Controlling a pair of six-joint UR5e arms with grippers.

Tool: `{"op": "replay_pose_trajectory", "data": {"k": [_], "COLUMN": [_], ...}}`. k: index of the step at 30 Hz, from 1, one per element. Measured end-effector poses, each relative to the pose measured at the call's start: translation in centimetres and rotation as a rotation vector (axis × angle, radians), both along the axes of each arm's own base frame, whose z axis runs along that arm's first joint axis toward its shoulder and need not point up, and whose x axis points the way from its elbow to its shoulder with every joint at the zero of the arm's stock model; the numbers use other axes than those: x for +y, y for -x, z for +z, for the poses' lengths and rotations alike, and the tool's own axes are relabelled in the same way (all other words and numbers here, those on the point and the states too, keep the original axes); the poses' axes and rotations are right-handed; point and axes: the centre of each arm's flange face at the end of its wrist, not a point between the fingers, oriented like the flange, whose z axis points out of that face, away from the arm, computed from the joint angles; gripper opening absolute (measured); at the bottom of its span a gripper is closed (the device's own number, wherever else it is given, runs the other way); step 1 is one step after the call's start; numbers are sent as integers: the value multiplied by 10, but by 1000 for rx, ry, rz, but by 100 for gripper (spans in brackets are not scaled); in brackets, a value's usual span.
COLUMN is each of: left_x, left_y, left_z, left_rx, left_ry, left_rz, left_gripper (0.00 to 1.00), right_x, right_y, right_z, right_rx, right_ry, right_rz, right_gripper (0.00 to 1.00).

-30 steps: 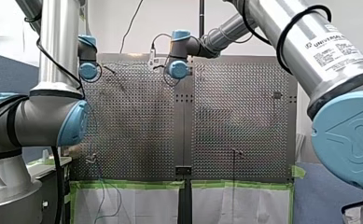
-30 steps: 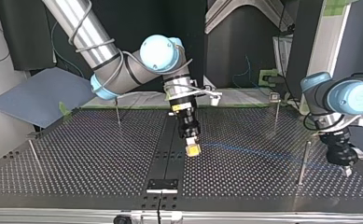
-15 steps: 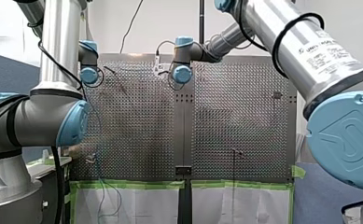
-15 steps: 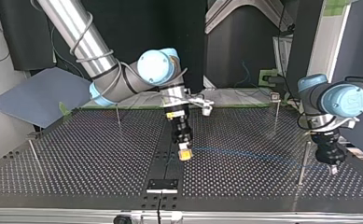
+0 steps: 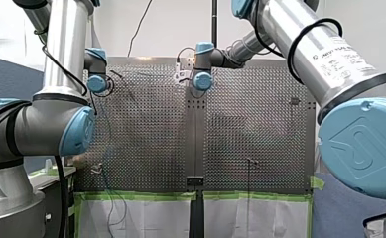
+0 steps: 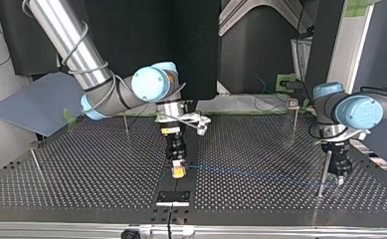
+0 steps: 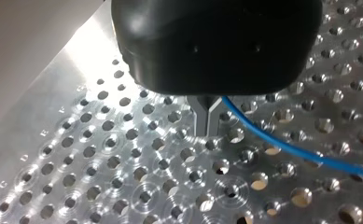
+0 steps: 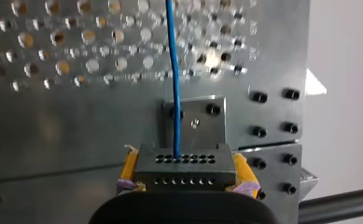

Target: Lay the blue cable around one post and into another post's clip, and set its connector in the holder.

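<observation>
In the right wrist view my right gripper (image 8: 184,173) is shut on a black connector (image 8: 184,165), held between yellow pads (image 8: 129,168). The blue cable (image 8: 172,70) runs straight ahead from the connector over the grey holder plate (image 8: 209,123). The top view shows this gripper (image 6: 178,171) low over the table, just behind the holder (image 6: 173,197). From it the blue cable (image 6: 250,173) stretches to my left gripper (image 6: 339,178), which hangs beside a thin post (image 6: 323,172). Its metal fingers (image 7: 207,119) are shut, and the cable (image 7: 282,145) leaves them sideways.
More thin posts stand on the perforated table: one with a clip (image 6: 294,105) at the top view's back right, and two others (image 6: 126,124) (image 6: 37,167) at its left. The table's near edge (image 6: 191,226) lies just past the holder. In the front view both wrists (image 5: 97,83) (image 5: 203,79) hide their grippers.
My right gripper has carried the connector toward the top view's left and front, down to just behind the holder. My left gripper has shifted a little left, closer to the post.
</observation>
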Motion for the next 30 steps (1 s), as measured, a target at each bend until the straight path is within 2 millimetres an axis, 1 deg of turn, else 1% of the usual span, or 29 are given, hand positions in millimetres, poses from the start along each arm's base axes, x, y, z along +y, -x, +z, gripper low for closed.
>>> {"op": "replay_pose_trajectory", "data": {"k": [5,6,7,8,9,10,11,13,14,15,16,17,18,19,20,21,22,23,25,26,27,29,30], "left_x": [-6,-7,-8,-9,-9,-9,-8,-8,-8,-8,-8,-8,-8,-8,-8,-8,-8,-9,-9,-9,-9,-11,-11], "left_y": [0,0,0,1,1,2,3,4,5,6,7,8,9,10,11,12,13,14,14,15,15,15,14], "left_z": [0,0,-1,-1,-2,-3,-3,-5,-6,-6,-7,-8,-9,-10,-11,-12,-12,-13,-13,-13,-13,-13,-12], "left_rx": [1,3,5,11,17,23,31,43,52,59,65,75,83,92,101,107,111,115,117,117,117,113,110], "left_ry": [1,0,1,1,1,0,-1,2,5,8,10,14,16,19,23,25,27,28,30,32,33,33,33], "left_rz": [-18,-22,-22,-21,-17,-13,-6,5,13,19,25,34,42,49,58,66,73,83,98,106,109,106,102], "left_gripper": [0,10,24,24,33,37,37,45,45,50,58,58,65,75,75,83,87,87,92,92,95,95,99], "right_x": [-5,-6,-7,-8,-9,-9,-10,-11,-11,-12,-13,-13,-14,-14,-15,-15,-16,-16,-17,-17,-18,-18,-18], "right_y": [5,6,7,8,9,10,11,13,14,15,16,17,18,18,19,20,20,21,21,22,22,24,25], "right_z": [-2,-2,-3,-3,-4,-4,-5,-6,-7,-8,-8,-9,-9,-9,-10,-10,-10,-10,-10,-10,-11,-12,-13], "right_rx": [9,11,13,15,19,22,26,34,38,42,45,48,52,53,54,55,55,55,56,57,60,66,71], "right_ry": [-9,-12,-14,-16,-19,-21,-24,-32,-35,-39,-42,-45,-48,-51,-52,-54,-55,-56,-58,-59,-61,-66,-71], "right_rz": [-10,-12,-13,-15,-17,-18,-19,-23,-24,-26,-27,-28,-30,-31,-32,-33,-34,-34,-36,-36,-38,-40,-42], "right_gripper": [0,0,0,0,0,0,0,0,0,0,0,0,0,0,0,0,0,0,0,0,0,0,0]}}
